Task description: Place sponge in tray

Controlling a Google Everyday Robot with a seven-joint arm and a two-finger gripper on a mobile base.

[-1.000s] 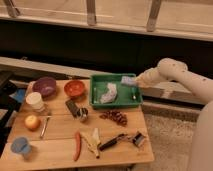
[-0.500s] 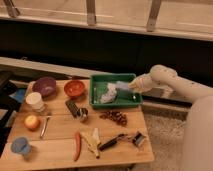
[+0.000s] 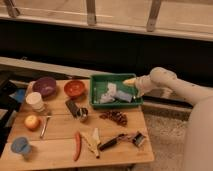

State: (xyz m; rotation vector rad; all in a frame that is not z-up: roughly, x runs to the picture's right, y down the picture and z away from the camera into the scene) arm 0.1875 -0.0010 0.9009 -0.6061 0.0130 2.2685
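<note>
The green tray sits at the back right of the wooden table. A pale blue sponge lies inside the tray near its right side, next to a crumpled white item. My gripper comes in from the right on a white arm. It hovers at the tray's right rim, just above and beside the sponge. I cannot tell whether it still touches the sponge.
On the table are a purple bowl, an orange bowl, a white cup, an apple, a blue cup, a small can, a red pepper, a banana peel and several dark utensils.
The arm has come down and left over the tray's right side. The pale sponge that was at the gripper now lies lower, inside the tray.
</note>
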